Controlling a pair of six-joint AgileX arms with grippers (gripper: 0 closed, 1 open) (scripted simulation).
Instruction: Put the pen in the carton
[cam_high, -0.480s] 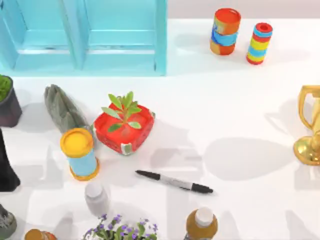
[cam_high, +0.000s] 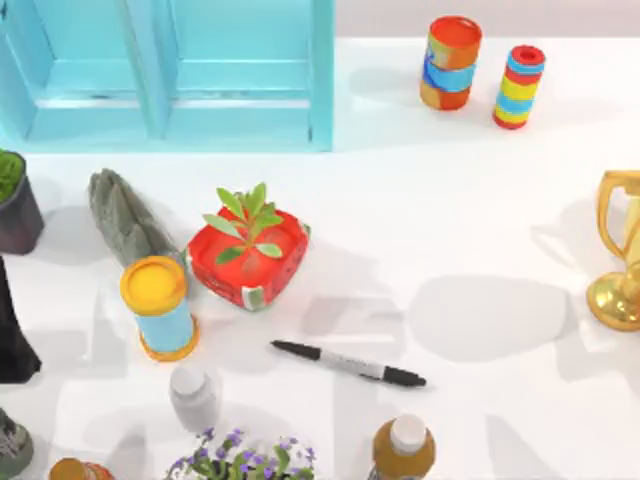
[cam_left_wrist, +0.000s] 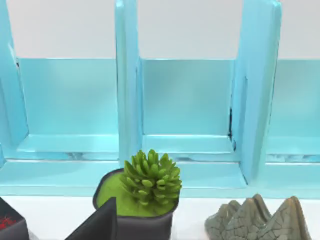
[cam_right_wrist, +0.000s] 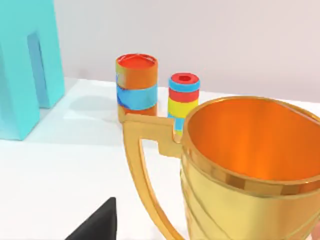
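**Pen lies alone on white table amid clutter of pots and bottles**

The pen (cam_high: 349, 363) lies flat on the white table (cam_high: 450, 220) in the top view, near the front edge and a little right of centre, its tip toward the left and its black cap toward the right. Nothing touches it. Just behind it to the left stands a red pot (cam_high: 248, 262) holding a leafy green plant, and beside that a yellow-lidded can (cam_high: 158, 306) with a blue and orange body. A white-capped bottle (cam_high: 191, 395) stands near the pen's tip, a brown bottle (cam_high: 403, 447) with a white cap just in front of its cap end, and a spray of purple flowers (cam_high: 240, 455) between the two bottles at the front edge.

At the back left stands the light blue carton (cam_high: 170, 75), open-fronted and split into compartments by upright dividers; it is well apart from the pen. A grey rock (cam_high: 122, 215) lies in front of it, and a dark pot (cam_left_wrist: 137, 210) with a green succulent sits at the table's left edge. Two striped cans (cam_high: 450, 62) stand at the back right, and a gold trophy cup (cam_right_wrist: 250, 170) at the right edge.

A dark edge of the left gripper (cam_left_wrist: 97, 225) shows in the left wrist view, facing the carton; a dark edge of the right gripper (cam_right_wrist: 97, 222) shows in the right wrist view, beside the trophy. How far either is open cannot be told, and neither is seen holding anything.
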